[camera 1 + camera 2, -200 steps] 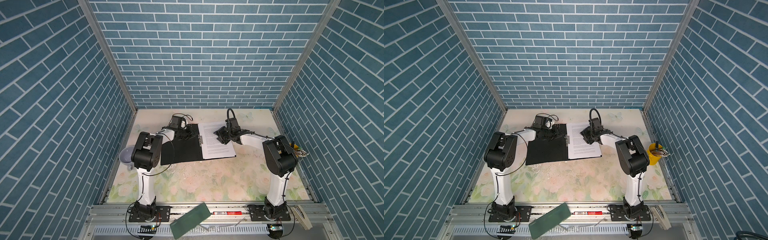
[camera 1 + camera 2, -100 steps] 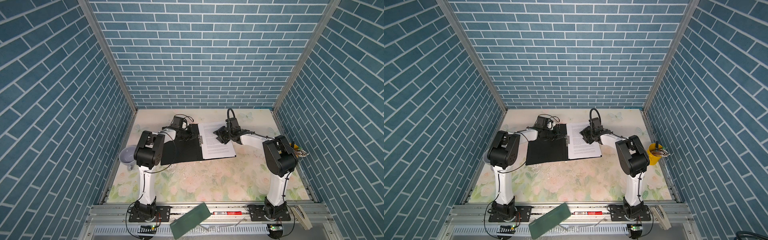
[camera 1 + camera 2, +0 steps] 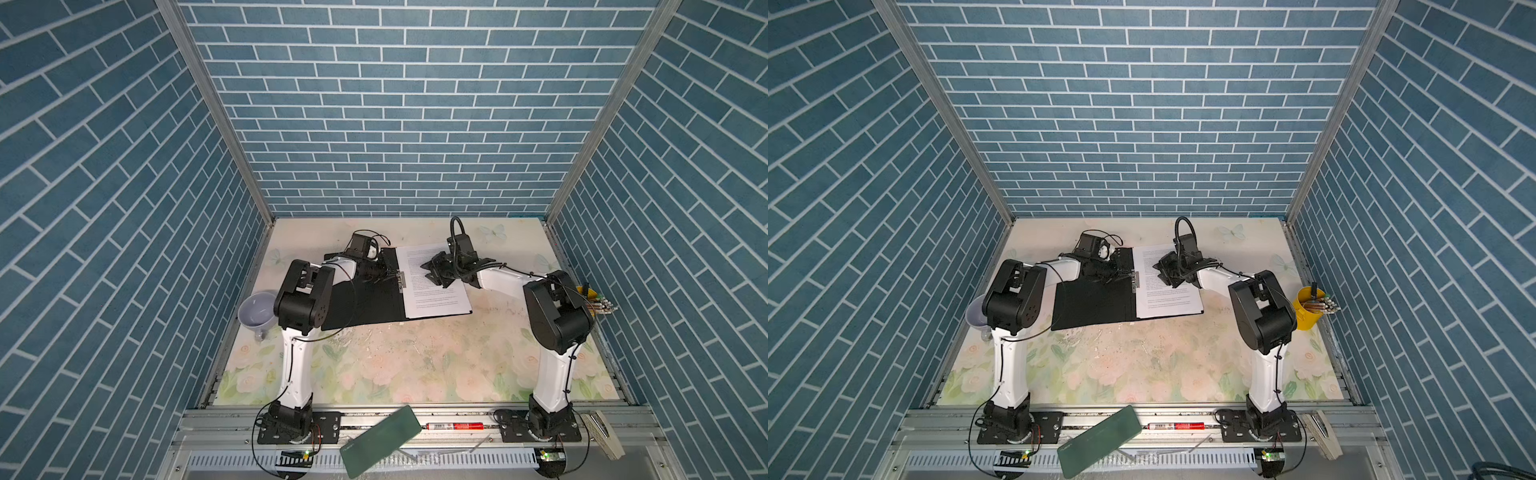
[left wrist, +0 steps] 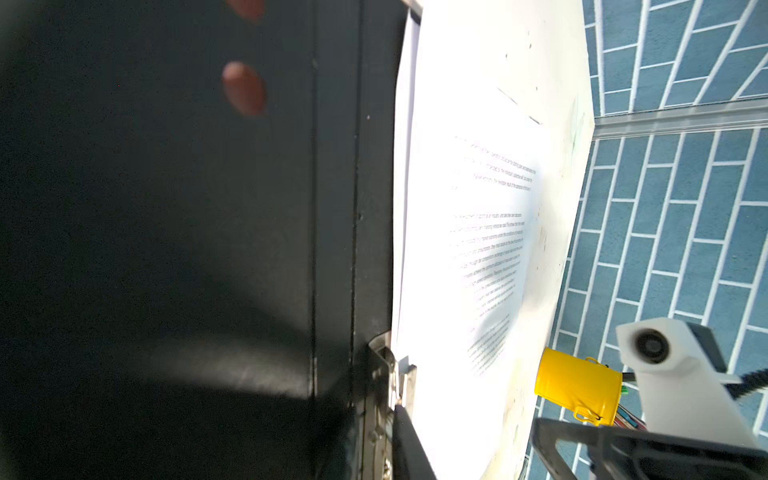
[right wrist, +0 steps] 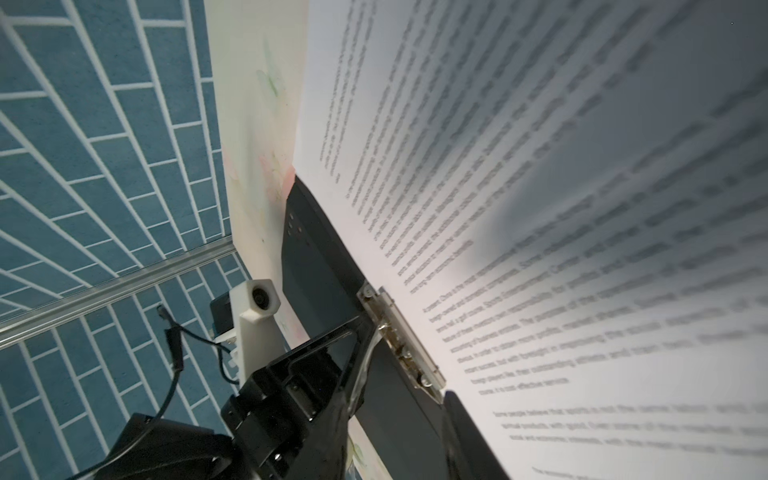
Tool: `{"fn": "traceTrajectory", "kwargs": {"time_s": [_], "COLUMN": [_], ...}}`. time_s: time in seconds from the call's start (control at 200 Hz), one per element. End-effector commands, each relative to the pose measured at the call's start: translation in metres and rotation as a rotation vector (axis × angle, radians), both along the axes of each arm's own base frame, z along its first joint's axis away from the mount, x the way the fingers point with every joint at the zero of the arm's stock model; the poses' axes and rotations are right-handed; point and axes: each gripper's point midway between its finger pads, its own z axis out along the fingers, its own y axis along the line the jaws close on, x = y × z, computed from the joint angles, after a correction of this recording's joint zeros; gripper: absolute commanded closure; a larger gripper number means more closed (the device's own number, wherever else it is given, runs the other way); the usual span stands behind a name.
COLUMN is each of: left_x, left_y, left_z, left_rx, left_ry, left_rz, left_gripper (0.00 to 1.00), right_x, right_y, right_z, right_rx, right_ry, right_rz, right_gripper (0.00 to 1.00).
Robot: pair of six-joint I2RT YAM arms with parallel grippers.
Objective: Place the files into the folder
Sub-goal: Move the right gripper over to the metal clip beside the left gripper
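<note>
The files (image 3: 436, 299) lie as a white stack, printed text up, on the right half of the folder (image 3: 365, 303). The folder is spread open, black inside up, toward the far middle of the table (image 3: 395, 365). The stack's left edge runs along the metal spine clip (image 5: 399, 345), and the right wrist view shows the paper reaching that clip.

The left fingers (image 3: 384, 272) reach in across the bare black half and converge on the clip's far end. They stand narrow, but whether they pinch the lever cannot be told. The right fingers (image 5: 463, 436) hover spread apart, low over the upper part of the top sheet. They grip nothing, and whether they press the paper is unclear.

The step in hand looks like securing the sheets under the clip. The next move probably calls for the stack's edge to stay square beneath the clip while it is worked. After that both arms must clear so the black cover can be folded over.

A yellow cup (image 3: 1306, 311) stands well apart at the right edge.
</note>
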Motion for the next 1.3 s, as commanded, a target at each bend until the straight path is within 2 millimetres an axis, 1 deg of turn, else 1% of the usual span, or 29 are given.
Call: {"fn": "traceTrajectory", "kwargs": {"time_s": [0.0, 0.26, 0.455, 0.59, 0.675, 0.72, 1.015, 1.296], "left_x": [-0.001, -0.008, -0.01, -0.012, -0.012, -0.012, -0.014, -0.015], "left_y": [-0.003, -0.005, -0.01, -0.009, -0.008, -0.007, -0.008, -0.008], "left_z": [-0.008, -0.014, -0.015, -0.017, -0.019, -0.02, -0.02, -0.022], "left_rx": [0.016, 0.036, 0.056, 0.062, 0.068, 0.072, 0.073, 0.072], "left_ry": [0.017, 0.037, 0.041, 0.046, 0.047, 0.05, 0.049, 0.051], "left_rz": [-0.006, -0.009, -0.011, -0.005, -0.001, 0.0, -0.003, -0.001], "left_gripper": [0.83, 0.85, 0.86, 0.87, 0.87, 0.85, 0.85, 0.86], "right_x": [0.004, 0.0, -0.016, -0.018, -0.019, -0.02, -0.03, -0.031], "right_y": [0.02, 0.034, 0.046, 0.047, 0.05, 0.052, 0.06, 0.067], "right_z": [0.012, 0.015, 0.015, 0.017, 0.018, 0.018, 0.016, 0.01], "right_rx": [0.068, 0.103, 0.114, 0.12, 0.134, 0.144, 0.17, 0.174], "right_ry": [0.032, 0.056, 0.122, 0.145, 0.157, 0.164, 0.213, 0.227], "right_rz": [0.006, 0.037, 0.096, 0.095, 0.096, 0.102, 0.127, 0.132], "right_gripper": [0.63, 0.64, 0.67, 0.7, 0.73, 0.74, 0.78, 0.8]}}
